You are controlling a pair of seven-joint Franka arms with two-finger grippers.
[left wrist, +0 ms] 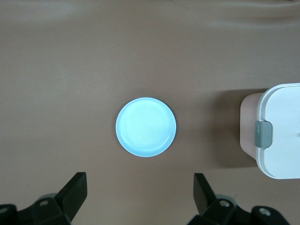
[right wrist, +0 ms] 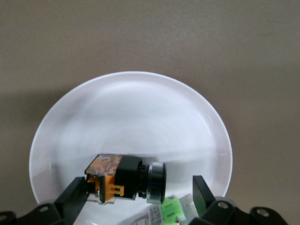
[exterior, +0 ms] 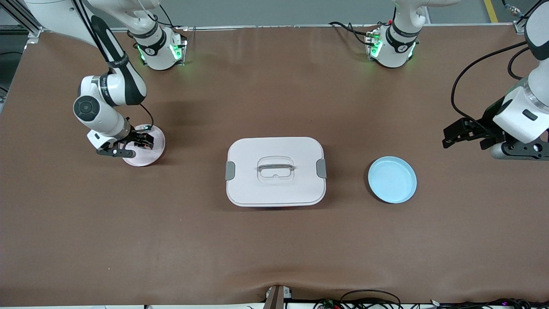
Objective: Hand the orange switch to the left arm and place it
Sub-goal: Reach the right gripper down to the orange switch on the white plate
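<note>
The right pincer is lowered onto a white plate that lies on the brown bench toward the right arm's end. In the right wrist view its two fingers are seen spread wide, one on each side of the orange switch, which lies on its side in the white plate. One finger appears to be just at the orange end of the switch, while the other is kept apart from its black and silver end, so the switch is bracketed but not seen to be clamped. A small green and white part is seen just beside the switch on the same plate.

The white box, with grey side clips and a recessed lid handle, is placed at the middle of the bench. A light blue plate is set beside it, toward the left arm's end.

The left pincer is held in the air over the bare bench at the left arm's end, its fingers spread wide with nothing between them; the blue plate and a corner of the box are seen below it.
</note>
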